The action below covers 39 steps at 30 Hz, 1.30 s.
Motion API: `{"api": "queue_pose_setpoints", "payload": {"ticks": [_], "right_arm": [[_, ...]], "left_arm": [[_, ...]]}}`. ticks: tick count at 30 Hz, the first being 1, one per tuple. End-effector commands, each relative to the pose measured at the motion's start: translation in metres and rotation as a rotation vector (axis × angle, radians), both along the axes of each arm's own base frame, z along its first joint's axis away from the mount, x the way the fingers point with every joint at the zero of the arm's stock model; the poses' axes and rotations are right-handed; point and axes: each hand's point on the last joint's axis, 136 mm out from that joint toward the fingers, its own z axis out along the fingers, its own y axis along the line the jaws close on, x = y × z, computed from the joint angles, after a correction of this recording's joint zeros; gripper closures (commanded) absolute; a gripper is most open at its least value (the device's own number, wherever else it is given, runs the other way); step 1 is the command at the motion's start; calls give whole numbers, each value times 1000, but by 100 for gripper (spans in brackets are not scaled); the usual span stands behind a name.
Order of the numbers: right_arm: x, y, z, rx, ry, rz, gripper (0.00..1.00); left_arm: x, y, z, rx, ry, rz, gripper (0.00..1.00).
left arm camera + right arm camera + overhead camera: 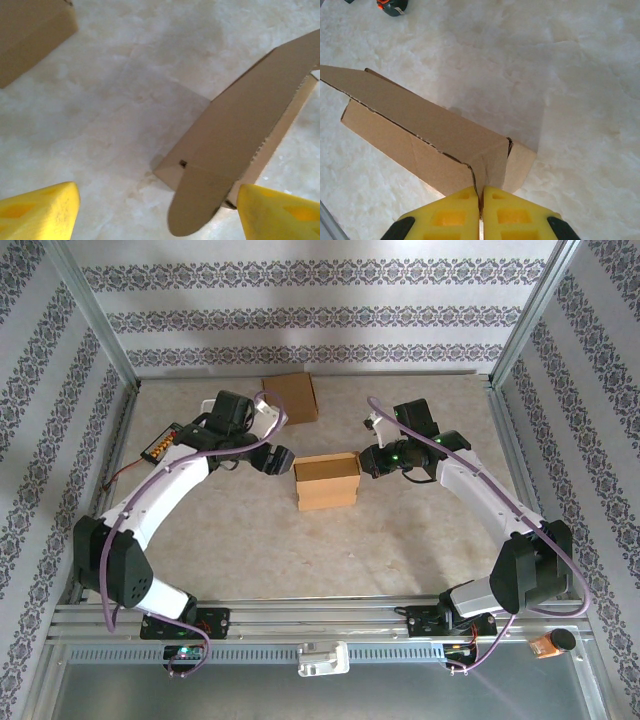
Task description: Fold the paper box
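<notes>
Marble-look table (pixel 300 550), patterned walls. Right gripper (pixel 480 192) is pressed together, pinching the end flap (pixel 492 165) of the paper box (pixel 327 480) mid-table. The box's long axis runs left-right between the arms. Left gripper (pixel 156 195) is spread wide, just off the opposite end, facing its loose flap (pixel 200 200).

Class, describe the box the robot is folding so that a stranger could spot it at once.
On the pale marbled table, look to the centre. The brown cardboard box there stands with its lid ajar, and the right gripper pinches one end. The second brown box lies at the table's far edge, untouched.
</notes>
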Motion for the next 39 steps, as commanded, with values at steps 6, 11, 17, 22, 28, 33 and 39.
{"api": "queue_pose_setpoints", "payload": {"ticks": [6,11,17,22,28,33,39], "right_arm": [[-4,8,4,6,-2,33,91],[-4,8,5,6,-4,33,91],[-4,8,6,7,-7,31,92],[-5,7,6,5,-6,28,92],[-4,8,6,8,-3,26,92],[-5,8,7,9,-7,26,92],[-5,8,9,14,-8,21,92]], "left_arm": [[-14,-8,11,-112,82,-121,21],[-17,-4,6,-98,85,-120,28],[-19,-12,3,-148,111,-148,44],[-18,-14,-4,-154,140,-153,49],[-19,-15,-13,-154,171,-150,54],[-19,-14,-17,-154,177,-136,64],[-16,-14,-13,-163,159,-118,82]]}}
